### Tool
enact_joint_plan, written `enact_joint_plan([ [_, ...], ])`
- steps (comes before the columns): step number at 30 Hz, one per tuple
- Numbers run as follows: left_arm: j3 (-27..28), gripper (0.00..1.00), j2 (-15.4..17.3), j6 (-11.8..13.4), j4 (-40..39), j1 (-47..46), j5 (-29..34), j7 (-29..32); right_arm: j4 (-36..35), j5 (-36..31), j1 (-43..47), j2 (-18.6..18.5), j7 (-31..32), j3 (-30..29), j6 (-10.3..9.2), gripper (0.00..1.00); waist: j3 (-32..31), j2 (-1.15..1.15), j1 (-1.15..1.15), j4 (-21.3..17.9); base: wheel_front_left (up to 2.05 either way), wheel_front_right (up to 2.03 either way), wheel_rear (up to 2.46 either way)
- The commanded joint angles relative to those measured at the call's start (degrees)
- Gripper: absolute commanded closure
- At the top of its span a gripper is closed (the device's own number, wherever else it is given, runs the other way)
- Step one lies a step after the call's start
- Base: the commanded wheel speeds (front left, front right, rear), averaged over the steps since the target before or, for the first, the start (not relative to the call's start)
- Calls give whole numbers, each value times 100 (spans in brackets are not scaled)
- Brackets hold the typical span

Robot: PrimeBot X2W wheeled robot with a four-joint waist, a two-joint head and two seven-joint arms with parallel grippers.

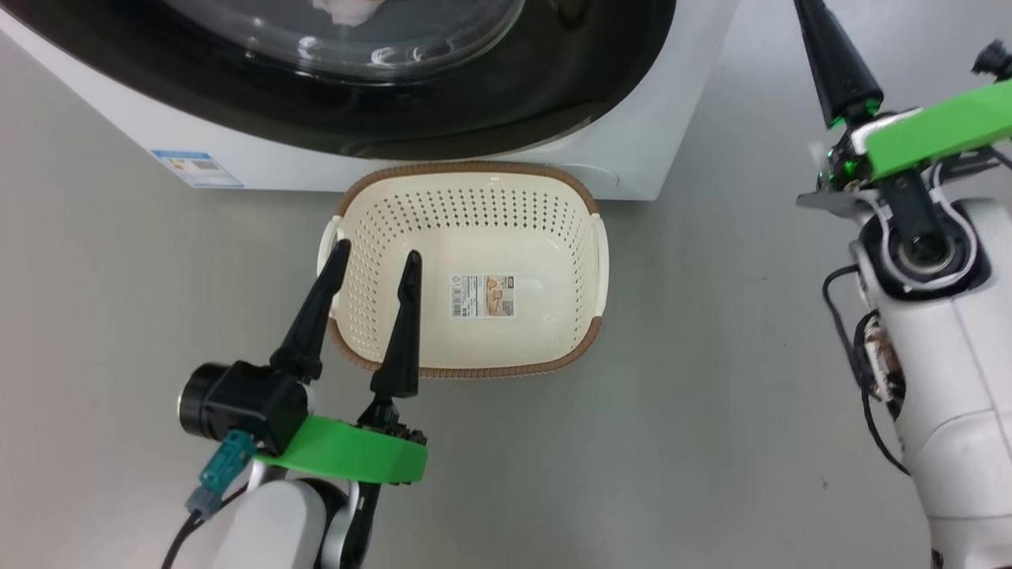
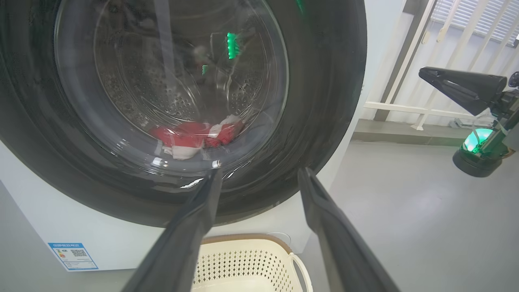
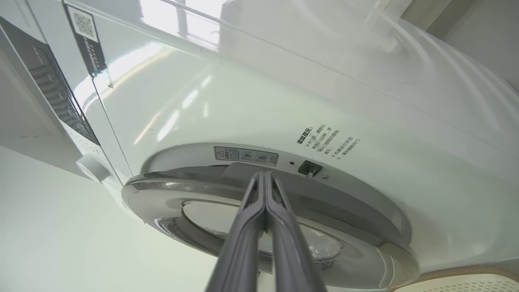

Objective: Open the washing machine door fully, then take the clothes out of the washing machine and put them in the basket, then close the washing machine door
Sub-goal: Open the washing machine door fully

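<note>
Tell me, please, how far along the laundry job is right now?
Nothing looks finished yet. In hand: the shut right gripper sits at the washing machine door edge, apparently to open it. Left: the clothes lie inside behind that door, the basket is empty, and the open left gripper hovers near it.

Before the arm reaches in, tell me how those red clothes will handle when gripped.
The clothes lie crumpled in a slumped heap, so they are probably floppy and will drape from a pinch. The heap looks small in the drum, so it is likely light. Several folds show, so one grab may lift only part.
</note>
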Motion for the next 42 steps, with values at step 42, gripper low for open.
enact_joint_plan([
  [42,-258,0,83,183,-184,-660,-132,-69,1862,1717,-2527,-30,2999,81,-2,100,1111,0,0,309,0,0,0],
])
